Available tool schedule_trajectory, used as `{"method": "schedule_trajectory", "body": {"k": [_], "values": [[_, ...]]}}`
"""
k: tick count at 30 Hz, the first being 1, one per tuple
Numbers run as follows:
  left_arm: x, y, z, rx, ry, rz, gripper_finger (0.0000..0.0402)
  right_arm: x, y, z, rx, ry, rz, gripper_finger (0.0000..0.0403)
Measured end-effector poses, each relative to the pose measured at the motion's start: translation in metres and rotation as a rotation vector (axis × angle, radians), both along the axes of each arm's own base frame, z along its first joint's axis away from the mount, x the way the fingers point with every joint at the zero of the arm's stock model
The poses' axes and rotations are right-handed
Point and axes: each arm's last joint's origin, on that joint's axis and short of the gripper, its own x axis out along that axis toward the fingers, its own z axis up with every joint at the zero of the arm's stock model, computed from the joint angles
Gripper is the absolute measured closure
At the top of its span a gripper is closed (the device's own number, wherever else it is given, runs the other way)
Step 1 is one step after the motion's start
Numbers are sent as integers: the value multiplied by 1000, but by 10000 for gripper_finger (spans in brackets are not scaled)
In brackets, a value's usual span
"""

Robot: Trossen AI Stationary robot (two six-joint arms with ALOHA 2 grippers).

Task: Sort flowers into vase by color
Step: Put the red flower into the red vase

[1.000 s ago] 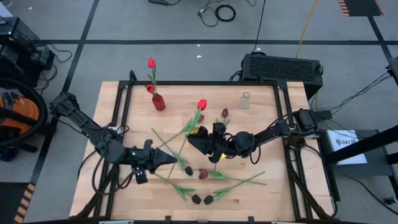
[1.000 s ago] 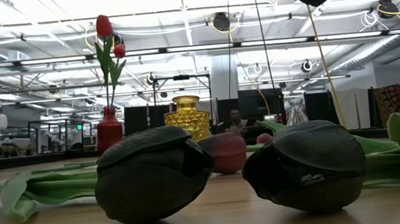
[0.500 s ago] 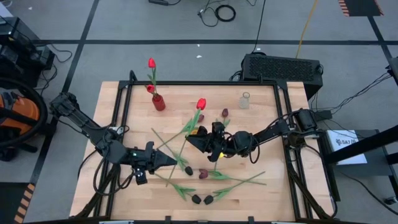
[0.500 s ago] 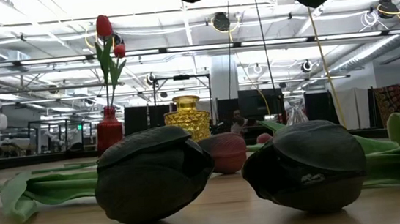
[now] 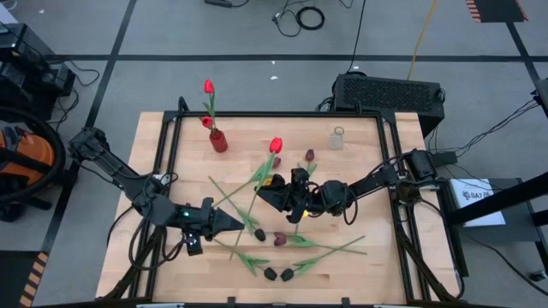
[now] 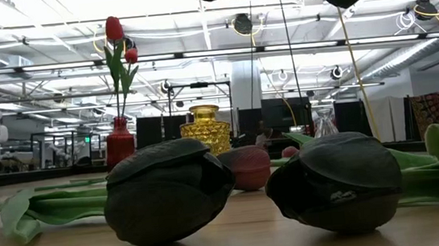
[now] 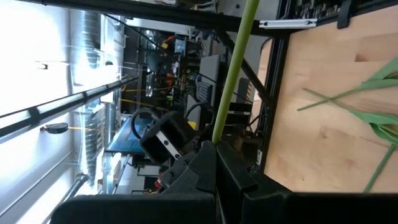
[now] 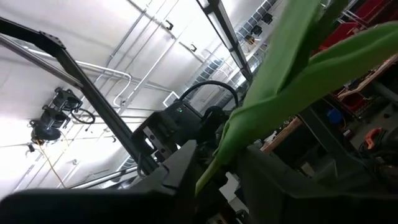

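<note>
A: Where do things stand around the red vase (image 5: 219, 141)?

B: It already holds two red tulips. The right gripper (image 5: 276, 195), out toward the table's middle from that vase, is closing on the stem of a third red tulip (image 5: 275, 145); the right wrist view shows a green leaf between its dark fingers. The head rides raised, pointing toward the table's back edge.

A: And the left gripper (image 5: 229, 222)?

B: Farther from the vase, nearer the front edge. Its fingers are closed on a thin green stem (image 7: 231, 68), plain in the left wrist view. Which head belongs to that stem cannot be told.

A: How should the right arm do this well?

B: Probably lift until the stem's cut end clears the vase mouth, bring the stem upright, then lower straight so the two standing tulips are not knocked. The other flowers (image 5: 282, 248) lie scattered in front of the vase, maroon and black heads among them.

A: Any change over the last second?

B: The red head has shifted slightly toward the vase; the left gripper has barely moved.
</note>
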Motion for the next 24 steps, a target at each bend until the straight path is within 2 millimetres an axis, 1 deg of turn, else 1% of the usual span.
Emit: {"method": "schedule_trajectory", "body": {"k": [4, 7, 10, 14, 15, 17, 21, 24], "values": [[0, 0, 0, 1, 1, 0, 401, 0, 0, 0, -1, 3, -1, 294], [0, 0, 0, -6, 2, 0, 401, 0, 0, 0, -16, 4, -11, 306], [0, 0, 0, -9, 3, 0, 401, 0, 0, 0, -34, 5, -22, 330], [0, 0, -1, -5, 10, 0, 389, 0, 0, 0, -62, 0, -1, 376], [0, 0, -1, -17, 11, 3, 386, 0, 0, 0, -68, -2, 2, 387], [0, 0, 0, -59, 7, 28, 379, 0, 0, 1, -71, -9, 0, 396], [1, 2, 1, -170, 6, 111, 357, -1, 0, 4, -68, -34, -3, 393], [1, 5, 1, -257, 1, 194, 327, -3, 0, 6, -87, -63, -4, 399]]}}
